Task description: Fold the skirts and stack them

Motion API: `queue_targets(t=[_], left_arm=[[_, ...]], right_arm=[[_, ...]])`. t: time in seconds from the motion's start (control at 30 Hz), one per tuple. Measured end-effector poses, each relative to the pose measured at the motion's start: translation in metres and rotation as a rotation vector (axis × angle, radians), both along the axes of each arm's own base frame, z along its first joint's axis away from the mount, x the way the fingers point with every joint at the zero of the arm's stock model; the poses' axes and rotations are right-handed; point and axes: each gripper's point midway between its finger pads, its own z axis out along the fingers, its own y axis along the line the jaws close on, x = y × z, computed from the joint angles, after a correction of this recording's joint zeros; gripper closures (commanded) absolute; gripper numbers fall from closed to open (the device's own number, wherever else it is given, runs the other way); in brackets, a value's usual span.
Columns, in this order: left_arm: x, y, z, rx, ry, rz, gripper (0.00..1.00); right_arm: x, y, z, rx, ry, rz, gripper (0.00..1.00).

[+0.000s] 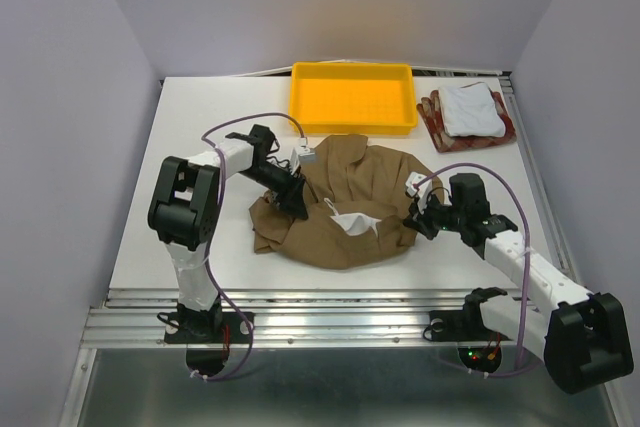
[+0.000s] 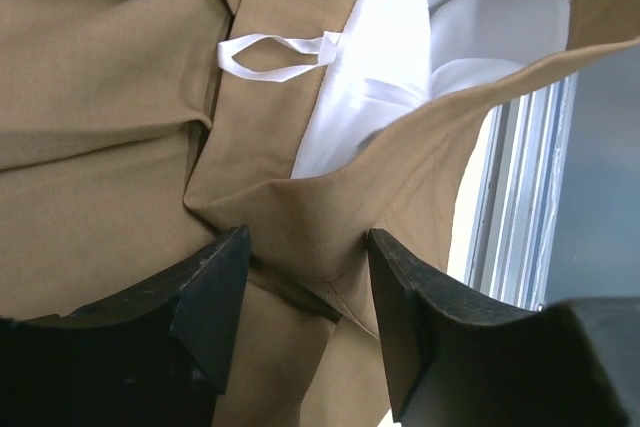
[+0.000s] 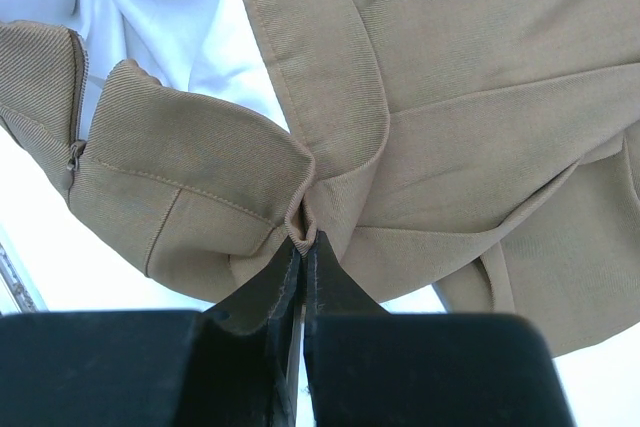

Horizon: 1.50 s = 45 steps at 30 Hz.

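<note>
The tan-brown pleated skirt [image 1: 345, 202] lies crumpled at the table's middle, its white lining [image 1: 352, 222] showing. My left gripper [image 1: 296, 199] is open over the skirt's left part; in the left wrist view [image 2: 308, 282] a fold of the waistband sits between its spread fingers. My right gripper [image 1: 418, 217] is shut on the skirt's right edge; the right wrist view [image 3: 303, 242] shows tan cloth [image 3: 340, 147] pinched at the fingertips. The folded white skirt [image 1: 472, 109] lies on the folded red-and-beige checked skirt [image 1: 436, 122] at the back right.
A yellow plastic tray [image 1: 353, 97] stands at the back centre, just behind the tan skirt. The table's metal front rail [image 1: 330, 317] runs along the near edge. White walls enclose the left, right and back.
</note>
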Motion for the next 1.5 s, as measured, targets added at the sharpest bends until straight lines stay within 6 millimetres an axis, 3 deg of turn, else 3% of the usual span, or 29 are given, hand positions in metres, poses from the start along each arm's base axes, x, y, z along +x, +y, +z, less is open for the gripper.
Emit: queue_targets(t=[0.07,0.1,0.27,0.4,0.57,0.63,0.73,0.77,0.8,0.9,1.1,1.2,1.37,1.5], left_arm=[[-0.002,-0.001,0.001,-0.013,0.012,-0.01,0.42],[-0.004,-0.002,0.002,-0.024,0.02,-0.016,0.49],[-0.012,-0.004,0.007,-0.056,0.043,-0.034,0.66],[-0.015,-0.004,0.009,-0.071,0.05,-0.045,0.97],[-0.005,0.001,0.019,-0.064,-0.015,-0.021,1.0],[0.007,0.008,0.039,-0.058,-0.128,0.024,1.0],[0.025,0.02,0.099,-0.071,-0.38,0.108,1.0],[0.031,0.023,0.128,-0.09,-0.488,0.144,1.0],[0.034,0.024,0.143,-0.097,-0.539,0.167,1.0],[0.041,0.028,0.192,-0.131,-0.689,0.255,1.0],[0.07,0.042,0.228,-0.131,-0.767,0.439,1.0],[0.077,0.045,0.248,-0.14,-0.799,0.495,1.0],[0.066,0.052,0.308,-0.197,-0.927,0.55,1.0],[0.031,0.058,0.348,-0.259,-1.018,0.56,1.0]], right_arm=[[0.0,0.0,0.0,0.0,0.001,0.0,0.99],[0.0,0.0,0.0,0.0,0.0,-0.001,0.99],[0.0,-0.001,0.0,-0.002,0.001,-0.004,0.99],[0.001,-0.002,-0.001,-0.008,0.002,-0.019,0.99],[0.003,-0.007,0.005,-0.007,-0.004,-0.068,0.99],[0.004,-0.008,0.011,0.001,-0.017,-0.091,0.99],[0.01,-0.009,0.028,0.026,-0.036,-0.137,0.99],[0.015,-0.009,0.036,0.033,-0.047,-0.153,0.99],[0.019,-0.009,0.043,0.038,-0.057,-0.168,0.99],[0.049,-0.01,0.09,0.062,-0.15,-0.233,0.99],[0.108,-0.016,0.189,0.109,-0.366,-0.358,0.99],[0.125,-0.016,0.23,0.132,-0.446,-0.385,0.99],[0.123,-0.016,0.287,0.184,-0.557,-0.384,0.99],[0.099,-0.018,0.319,0.219,-0.614,-0.365,0.99]])
